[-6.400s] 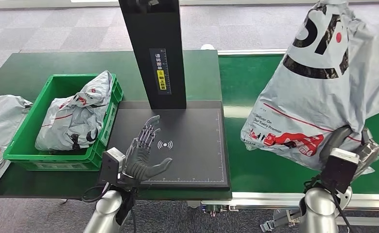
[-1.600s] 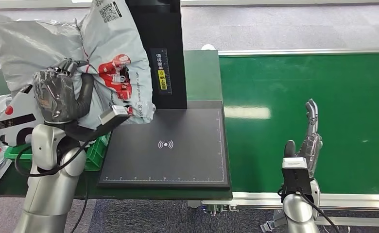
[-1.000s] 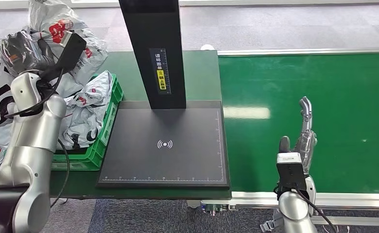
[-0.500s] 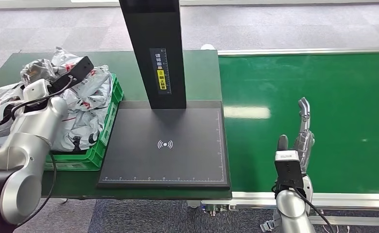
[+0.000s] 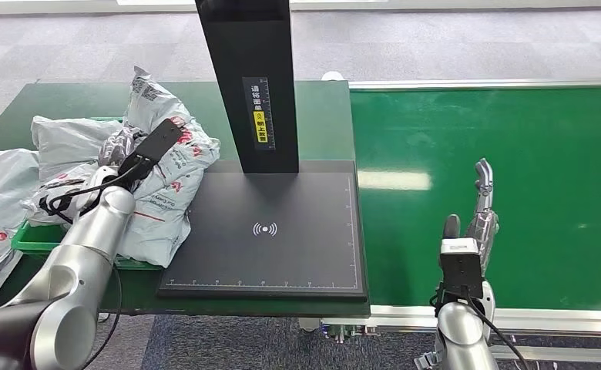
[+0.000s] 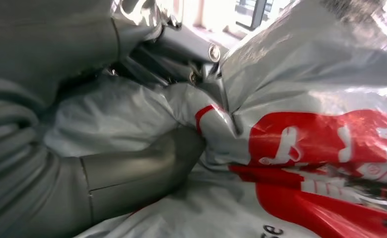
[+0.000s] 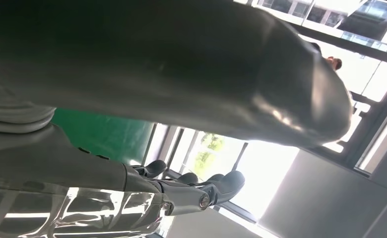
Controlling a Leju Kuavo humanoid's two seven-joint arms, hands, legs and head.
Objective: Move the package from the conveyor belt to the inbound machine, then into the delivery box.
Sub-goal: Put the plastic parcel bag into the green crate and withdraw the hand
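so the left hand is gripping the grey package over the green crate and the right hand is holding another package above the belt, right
Not quite: the right hand holds nothing; the head view shows it open over the bare conveyor belt. The left hand does grip the grey package at the green crate.

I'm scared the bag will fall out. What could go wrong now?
The package sits heaped on other bags, bulging over the green box edge onto the black scanner pad, so it might slide off when released. The left hand grips a fold, so pulling away might drag it out.
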